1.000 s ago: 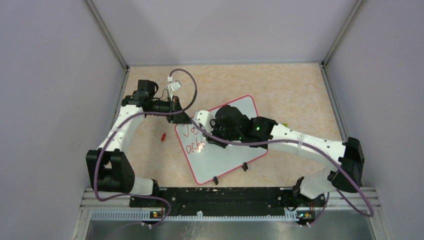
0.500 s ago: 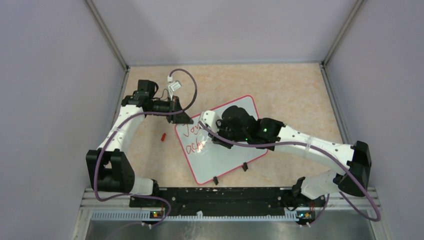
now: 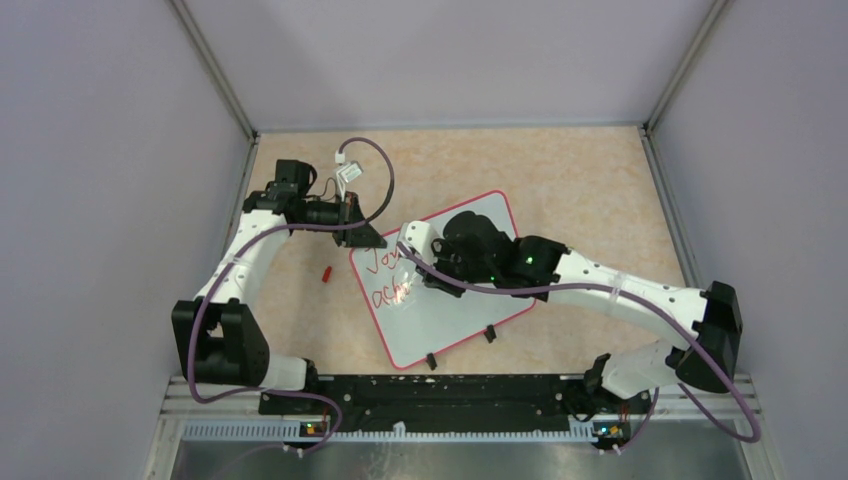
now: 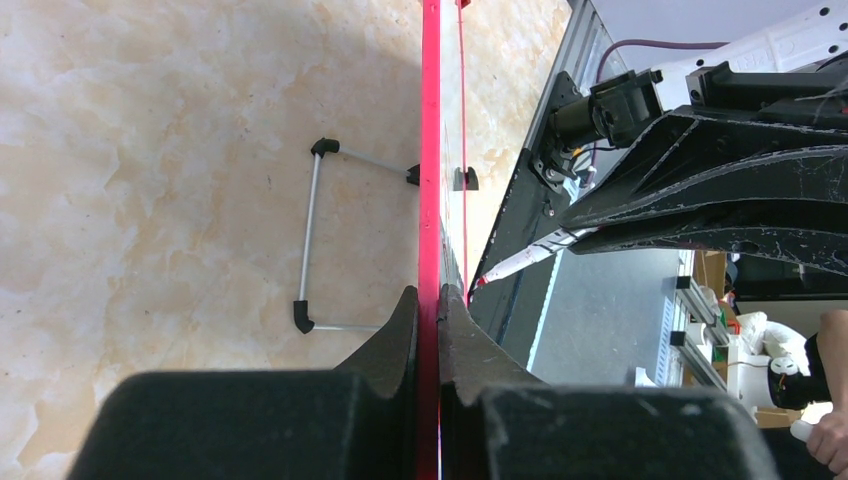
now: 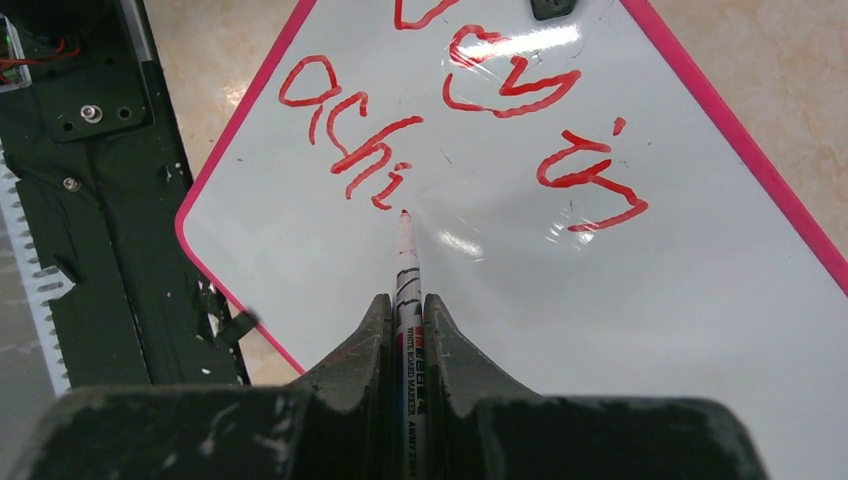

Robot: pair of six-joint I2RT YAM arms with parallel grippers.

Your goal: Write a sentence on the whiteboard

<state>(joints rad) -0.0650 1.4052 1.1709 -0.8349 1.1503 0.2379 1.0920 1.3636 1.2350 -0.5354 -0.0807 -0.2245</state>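
The whiteboard (image 3: pixel 455 310) with its red-pink frame lies tilted on the table's middle. Red writing (image 5: pixel 480 110) reads "Joy is" and below it "achi" (image 5: pixel 345 130); it also shows in the top view (image 3: pixel 385 280). My left gripper (image 3: pixel 362 238) is shut on the board's far-left corner; its wrist view shows the red edge (image 4: pixel 429 150) clamped between the jaws (image 4: pixel 429 300). My right gripper (image 5: pixel 405 305) is shut on a white marker (image 5: pixel 406 260) with a red tip, the tip at the board just after "achi". In the top view the right gripper (image 3: pixel 412 268) hangs over the writing.
A small red marker cap (image 3: pixel 326 272) lies on the beige tabletop left of the board. The board's grey wire leg (image 4: pixel 310 250) shows under it. The black base rail (image 3: pixel 440 395) runs along the near edge. Grey walls enclose the table.
My right arm has shifted slightly right along the second line of writing one second ago, then held still. The left arm and board have not moved.
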